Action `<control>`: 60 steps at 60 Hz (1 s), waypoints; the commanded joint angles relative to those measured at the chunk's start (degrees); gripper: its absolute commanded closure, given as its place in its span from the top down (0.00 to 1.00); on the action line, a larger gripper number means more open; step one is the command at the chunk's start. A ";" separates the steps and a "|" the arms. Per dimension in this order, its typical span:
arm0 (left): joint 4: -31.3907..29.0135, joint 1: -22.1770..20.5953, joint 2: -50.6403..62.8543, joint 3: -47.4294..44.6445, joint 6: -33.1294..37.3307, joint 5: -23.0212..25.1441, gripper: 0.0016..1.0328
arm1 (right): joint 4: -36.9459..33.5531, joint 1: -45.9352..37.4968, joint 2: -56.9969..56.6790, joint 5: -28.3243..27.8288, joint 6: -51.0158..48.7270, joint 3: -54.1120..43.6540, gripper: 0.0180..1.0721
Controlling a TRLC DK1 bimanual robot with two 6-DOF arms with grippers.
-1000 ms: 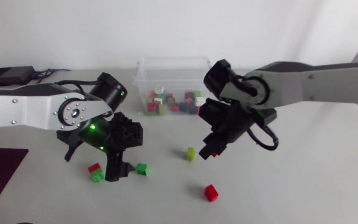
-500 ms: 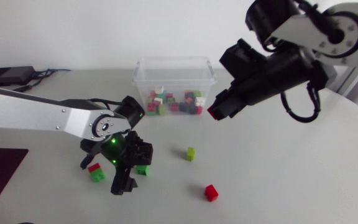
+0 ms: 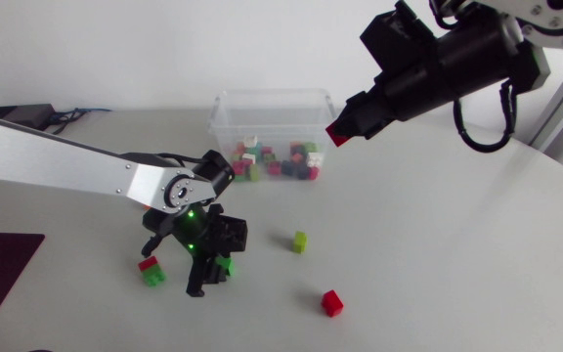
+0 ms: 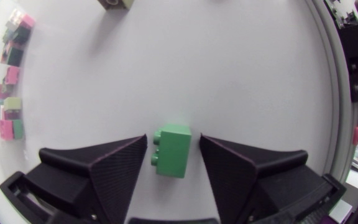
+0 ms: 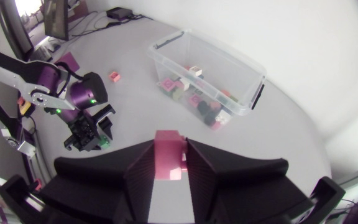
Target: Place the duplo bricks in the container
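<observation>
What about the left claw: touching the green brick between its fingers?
Apart. Left wrist view shows bare table between the green brick and both fingers.

Open room above the container (image 3: 274, 96)

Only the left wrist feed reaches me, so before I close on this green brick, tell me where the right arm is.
Observer: The right gripper is raised above the table, shut on a red brick.
Operator: Say whether it's over the container.
Observer: Not yet; in its wrist view the container lies ahead of it.
Operator: Name one loose brick I can't see.
Observer: A second red brick lies loose on the table.
</observation>
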 commanded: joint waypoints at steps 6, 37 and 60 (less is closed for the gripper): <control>-2.03 1.08 0.72 1.92 1.58 0.54 0.09 | 3.08 -1.24 4.33 -0.54 -0.36 3.25 0.25; -8.36 6.45 -14.14 6.93 -2.73 10.03 0.08 | 19.25 -4.05 17.16 -3.61 4.03 7.30 0.25; -7.57 9.70 -16.16 13.52 -10.29 16.71 0.08 | 29.01 -6.51 27.45 -3.79 6.67 11.78 0.25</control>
